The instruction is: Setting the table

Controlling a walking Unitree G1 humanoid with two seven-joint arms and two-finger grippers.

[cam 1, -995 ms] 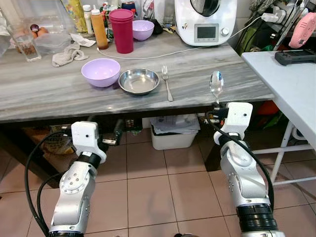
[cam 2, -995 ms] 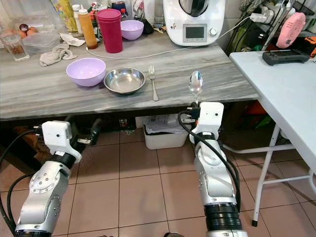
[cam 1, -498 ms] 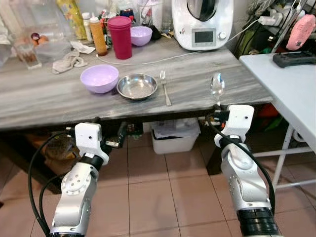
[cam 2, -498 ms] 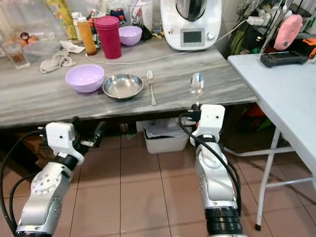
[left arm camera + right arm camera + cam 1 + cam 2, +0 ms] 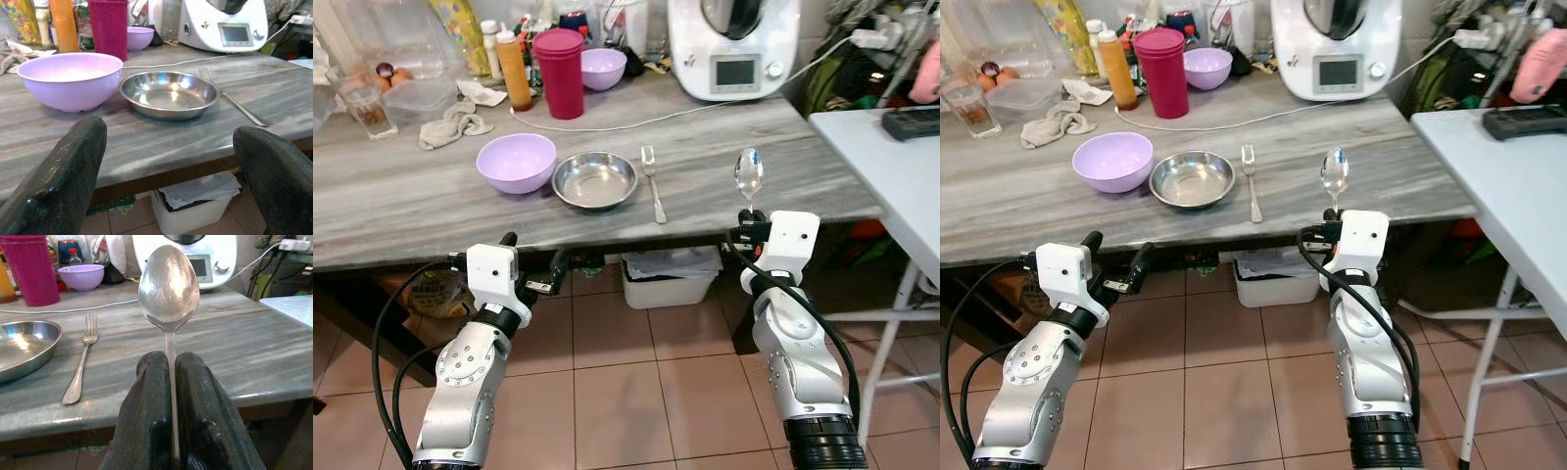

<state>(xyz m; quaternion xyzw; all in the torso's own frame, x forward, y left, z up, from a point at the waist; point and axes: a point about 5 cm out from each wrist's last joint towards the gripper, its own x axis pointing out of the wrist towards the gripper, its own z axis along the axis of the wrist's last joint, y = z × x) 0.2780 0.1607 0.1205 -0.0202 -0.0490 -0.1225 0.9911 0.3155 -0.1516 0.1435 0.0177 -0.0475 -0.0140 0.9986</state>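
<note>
While the tabletop (image 5: pixel 411 206) is carrying a lilac bowl (image 5: pixel 516 162), a steel plate (image 5: pixel 595 180) and a fork (image 5: pixel 652 182) in a row, the right end effector (image 5: pixel 747 215) is holding a spoon (image 5: pixel 748 174) upright at the front edge. Left end effector (image 5: pixel 171 171) is sitting spread in front of the edge, facing the plate (image 5: pixel 169 94). Right fingers (image 5: pixel 195 396) are pinching the spoon's (image 5: pixel 168 284) handle, pressed together

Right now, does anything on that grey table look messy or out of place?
Mostly tidy. A crumpled grey cloth lies loose behind the lilac plastic bowl, and a white cable trails across the grey marbled tabletop. The silver fork lies slightly askew beside the round steel dish.
</note>
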